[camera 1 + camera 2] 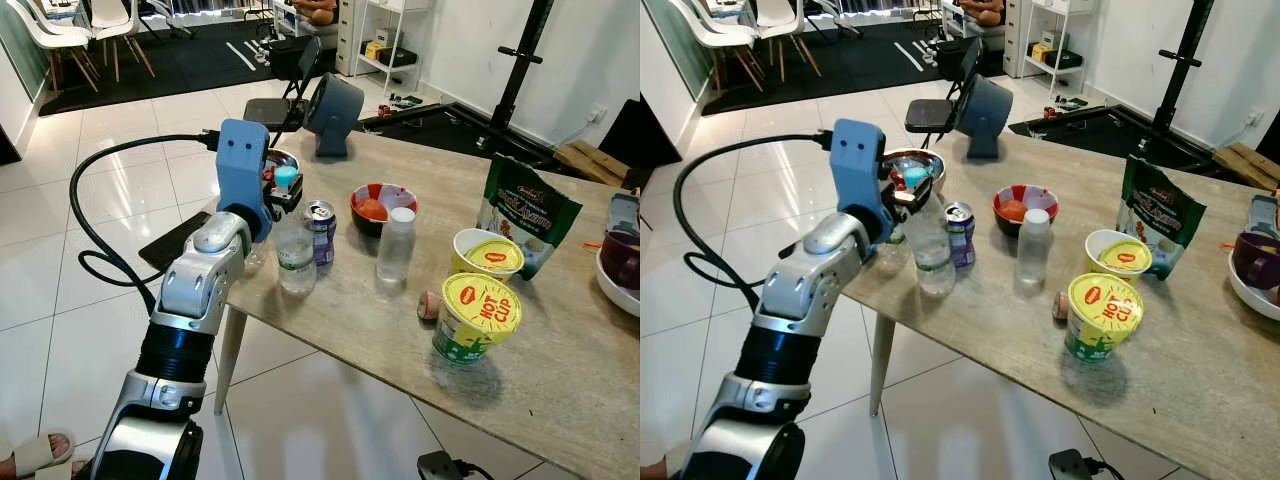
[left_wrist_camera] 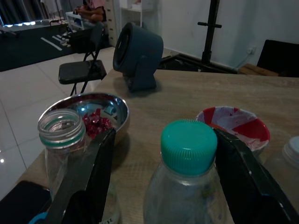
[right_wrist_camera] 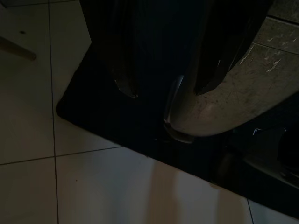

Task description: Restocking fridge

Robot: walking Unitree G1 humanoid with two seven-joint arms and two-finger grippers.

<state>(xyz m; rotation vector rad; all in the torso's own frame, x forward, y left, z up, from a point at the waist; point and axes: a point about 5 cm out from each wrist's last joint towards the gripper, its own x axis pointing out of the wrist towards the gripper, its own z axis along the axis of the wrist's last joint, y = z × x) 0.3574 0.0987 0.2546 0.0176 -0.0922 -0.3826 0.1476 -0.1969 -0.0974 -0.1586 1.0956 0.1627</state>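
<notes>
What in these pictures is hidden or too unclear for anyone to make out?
- Clear plastic bottle with teal cap: in the eye views the fingers of the left gripper partly cover its neck.
- Purple drinks can: label too small to read, half behind the bottle.
- White bowl: cut off by the left eye view's edge.
- Right wrist view: too dark to identify what is beyond the fingers.

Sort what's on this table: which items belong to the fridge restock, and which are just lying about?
Likely for the fridge:
- green-capped bottle, between the open fingers of the left gripper
- purple can
- white-capped bottle

Lying about, as far as I can judge:
- grey fan
- Hot Cup noodles
- green snack bag
- steel bowl
- open empty jar
</notes>
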